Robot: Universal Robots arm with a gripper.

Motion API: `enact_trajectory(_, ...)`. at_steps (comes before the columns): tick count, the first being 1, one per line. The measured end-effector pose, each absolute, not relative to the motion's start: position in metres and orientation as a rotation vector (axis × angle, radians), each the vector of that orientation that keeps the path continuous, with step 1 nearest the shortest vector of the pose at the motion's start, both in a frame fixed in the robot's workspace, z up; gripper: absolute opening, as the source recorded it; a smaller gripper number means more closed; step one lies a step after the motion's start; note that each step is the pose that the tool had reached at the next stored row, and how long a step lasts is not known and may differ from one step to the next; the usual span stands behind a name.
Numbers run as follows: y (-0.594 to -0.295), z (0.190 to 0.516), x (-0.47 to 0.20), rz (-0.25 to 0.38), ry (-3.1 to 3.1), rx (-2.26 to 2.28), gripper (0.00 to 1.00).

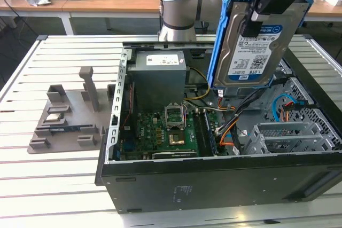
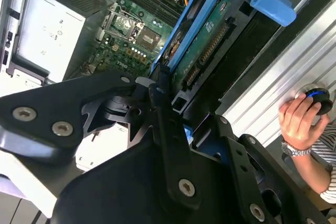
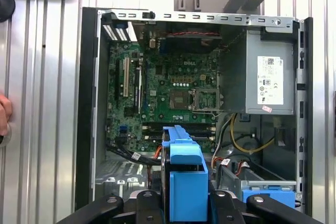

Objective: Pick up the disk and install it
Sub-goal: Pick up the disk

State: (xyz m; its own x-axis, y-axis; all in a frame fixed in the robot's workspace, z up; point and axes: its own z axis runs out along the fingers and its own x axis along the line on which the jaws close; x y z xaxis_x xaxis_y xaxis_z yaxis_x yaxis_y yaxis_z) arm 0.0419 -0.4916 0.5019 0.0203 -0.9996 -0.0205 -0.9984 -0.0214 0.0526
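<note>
Your end effector is clamped on the disk, which hangs upright, long axis near vertical, above the open computer case; the metal drive cage lies below it, toward the exterior view's right.

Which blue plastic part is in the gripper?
The carrier bracket around the disk, held above the case; the other clip sits on the drive cage.

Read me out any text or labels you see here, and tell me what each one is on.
Label on the disk: print too small to read.
Sticker on the power supply: too small to read.
Motherboard markings: too small to read.
</note>
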Motion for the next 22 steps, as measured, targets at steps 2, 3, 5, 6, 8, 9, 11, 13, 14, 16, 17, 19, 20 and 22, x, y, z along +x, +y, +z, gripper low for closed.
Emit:
enact_trajectory(2,-0.496,0.502,0.042,-0.08,-2.181,2.227,0.37)
enact_trajectory(3,-0.498,0.502,0.042,-0.08,-2.181,2.227,0.37)
enact_trajectory(5,-0.501,0.502,0.043,-0.08,-2.181,2.227,0.37)
enact_trajectory(6,-0.503,0.502,0.043,-0.08,-2.181,2.227,0.37)
enact_trajectory(8,-0.507,0.502,0.043,-0.08,-2.181,2.227,0.37)
enact_trajectory(9,-0.511,0.502,0.043,-0.08,-2.181,2.227,0.37)
enact_trajectory(11,-0.515,0.502,0.043,-0.08,-2.181,2.227,0.37)
enact_trajectory(13,-0.52,0.502,0.043,-0.08,-2.181,2.227,0.37)
enact_trajectory(14,-0.523,0.502,0.043,-0.08,-2.181,2.227,0.37)
enact_trajectory(16,-0.529,0.502,0.044,-0.08,-2.181,2.227,0.37)
enact_trajectory(17,-0.532,0.502,0.044,-0.08,-2.181,2.227,0.37)
enact_trajectory(19,-0.538,0.502,0.045,-0.08,-2.181,2.227,0.37)
enact_trajectory(20,-0.541,0.502,0.046,-0.081,-2.181,2.227,0.37)
enact_trajectory(22,-0.545,0.501,0.049,-0.081,-2.181,2.227,0.37)
